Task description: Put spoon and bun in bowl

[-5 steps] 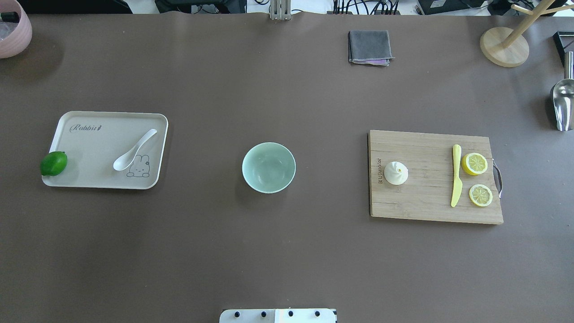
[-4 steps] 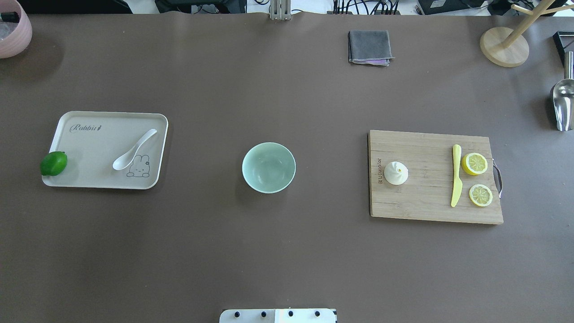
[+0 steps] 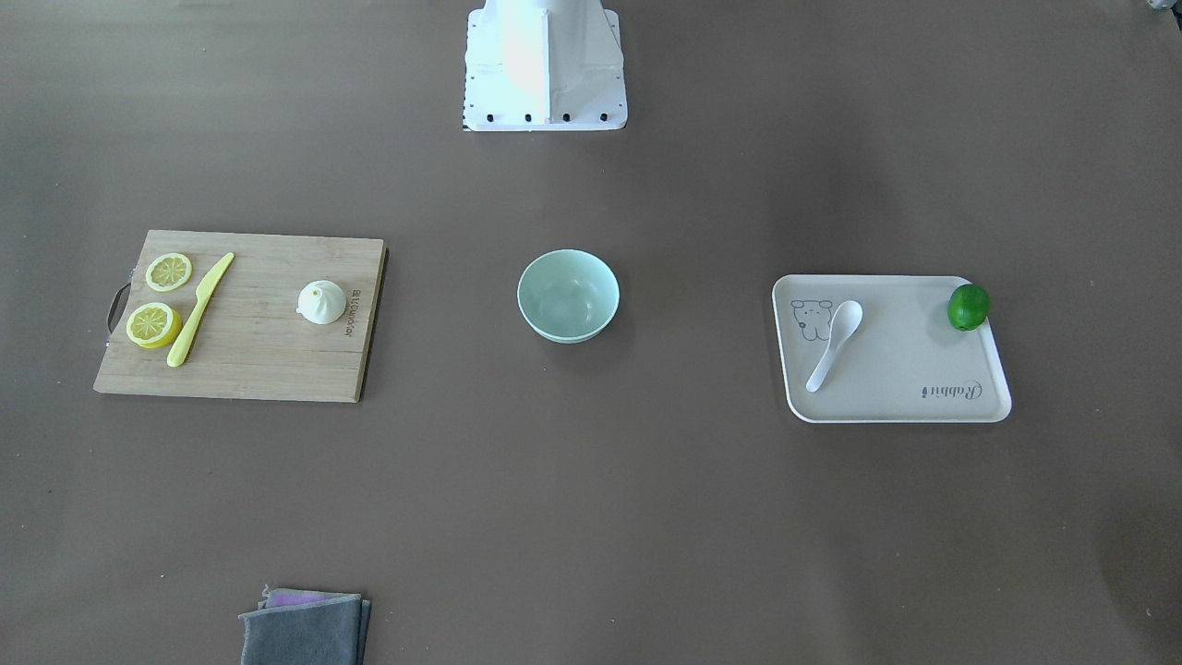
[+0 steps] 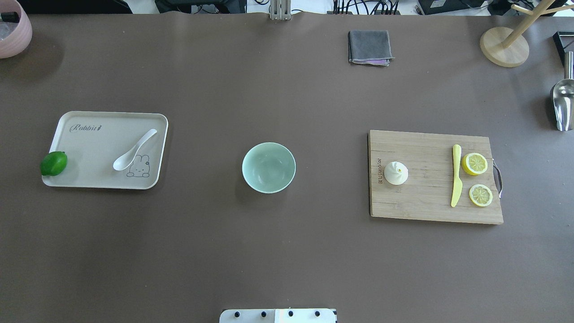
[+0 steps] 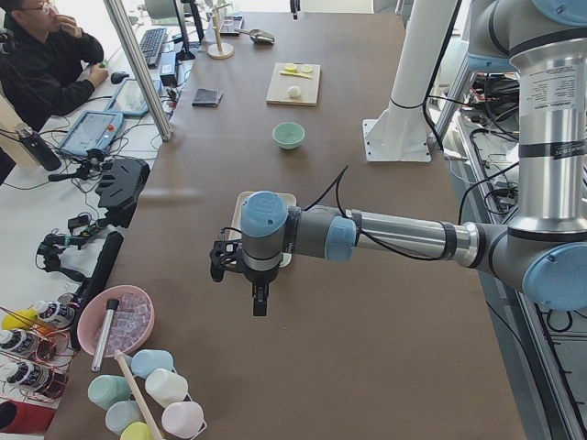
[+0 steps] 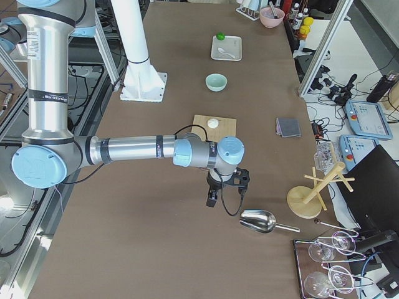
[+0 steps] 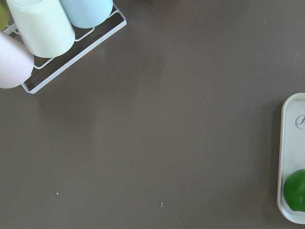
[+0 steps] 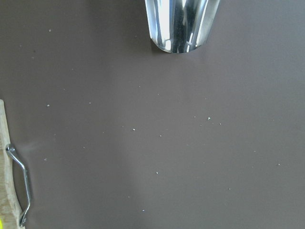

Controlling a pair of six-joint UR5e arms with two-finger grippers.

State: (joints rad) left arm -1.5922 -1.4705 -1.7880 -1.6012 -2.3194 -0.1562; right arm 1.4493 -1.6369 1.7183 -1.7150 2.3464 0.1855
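The white spoon point(image 4: 134, 150) lies on a beige tray point(image 4: 89, 148) at the left. The white pleated bun point(image 4: 396, 173) sits on a wooden cutting board point(image 4: 426, 179) at the right. The mint-green bowl point(image 4: 268, 168) stands empty between them in the middle. Neither gripper shows in the overhead or front view. The left gripper point(image 5: 259, 298) hangs over bare table beyond the tray's outer end. The right gripper point(image 6: 212, 200) hangs over bare table between the board and a metal scoop point(image 6: 257, 221). I cannot tell whether either is open or shut.
A green lime point(image 4: 54, 163) sits on the tray's corner. A yellow knife point(image 4: 456, 176) and two lemon pieces point(image 4: 474, 163) lie on the board. A grey cloth point(image 4: 369, 47), a wooden stand point(image 4: 504, 47) and a pink bowl point(image 4: 13, 31) stand along the far edge. A cup rack point(image 7: 43, 28) is past the left end.
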